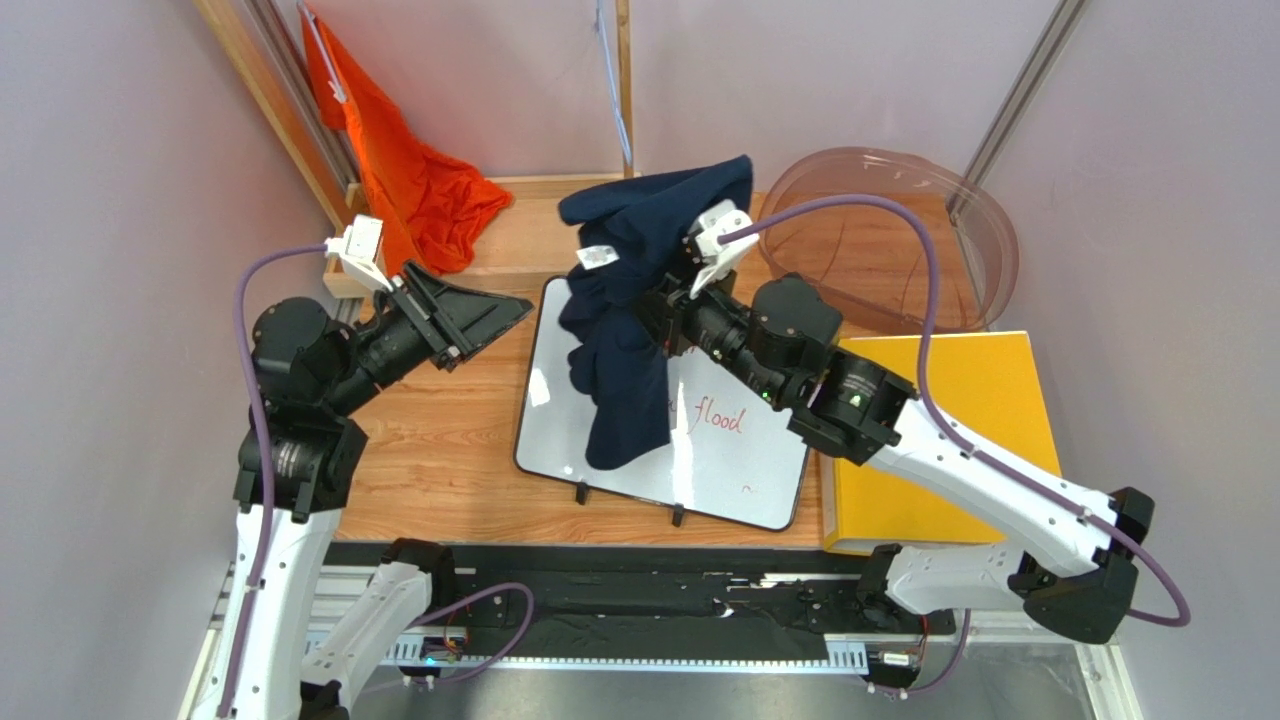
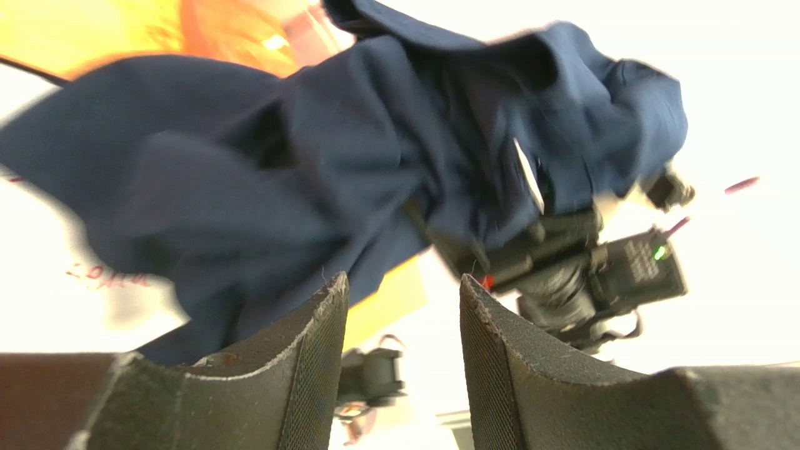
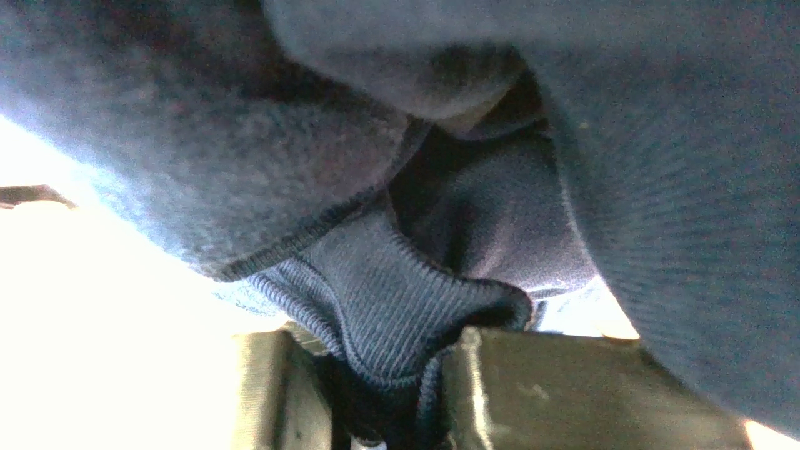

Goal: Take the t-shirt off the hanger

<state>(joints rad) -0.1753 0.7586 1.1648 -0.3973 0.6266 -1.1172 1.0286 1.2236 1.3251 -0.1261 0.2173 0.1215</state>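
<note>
Right gripper (image 3: 390, 380): we see it pinching the navy t-shirt (image 1: 631, 323), seemingly at its ribbed collar (image 3: 394, 300).
Left gripper (image 2: 404, 323): parted, holding nothing.

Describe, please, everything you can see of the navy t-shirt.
The navy t-shirt looks like soft, matte knit cotton, and it is bunched and crumpled rather than spread out. Its bulk is held up at the right gripper, which is shut on the ribbed collar band. A long fold hangs down over the whiteboard; whether it touches the board I cannot tell. A white label shows near its upper left. The left gripper stands open beside it, not touching it.
</note>
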